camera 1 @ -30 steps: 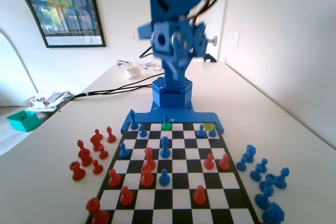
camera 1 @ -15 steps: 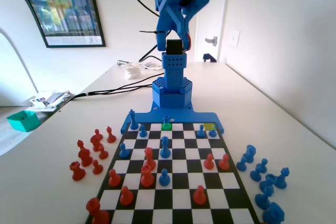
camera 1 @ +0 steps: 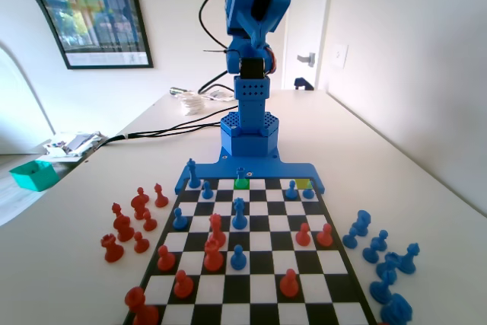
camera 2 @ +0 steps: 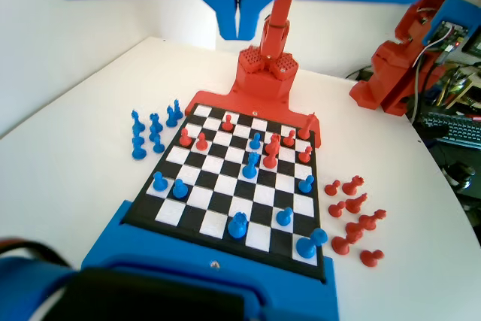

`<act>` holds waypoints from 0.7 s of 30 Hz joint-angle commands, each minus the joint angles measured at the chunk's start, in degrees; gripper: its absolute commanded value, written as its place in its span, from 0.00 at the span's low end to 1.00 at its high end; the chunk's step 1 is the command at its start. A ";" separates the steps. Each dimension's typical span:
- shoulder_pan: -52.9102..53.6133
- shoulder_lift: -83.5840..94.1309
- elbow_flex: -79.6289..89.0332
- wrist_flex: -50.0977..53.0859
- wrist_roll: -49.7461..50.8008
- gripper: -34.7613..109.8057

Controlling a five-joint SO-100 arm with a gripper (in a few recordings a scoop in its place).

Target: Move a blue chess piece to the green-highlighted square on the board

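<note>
In the fixed view, the green-highlighted square [camera 1: 241, 183] is seen at the far edge of the board [camera 1: 259, 294], while in the wrist view all squares are black and white. The blue chess piece [camera 1: 308, 192] is found near the far right corner, well apart from it. In the wrist view the gripper [camera 2: 239, 28] is held high, jaws pressed together on nothing.

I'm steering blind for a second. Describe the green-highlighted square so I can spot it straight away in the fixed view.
Find the board, then its far edge, where it joins the blue arm's base. The green-highlighted square lies in that last row, left of centre, under a small blue piece at the edge. It is bright saturated green; the paler yellow-green square lies further right.
</note>
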 commanded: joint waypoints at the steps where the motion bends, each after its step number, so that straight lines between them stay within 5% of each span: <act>1: -0.44 3.52 0.97 -2.37 0.18 0.25; 21: 4.57 9.32 1.32 -3.87 0.26 0.25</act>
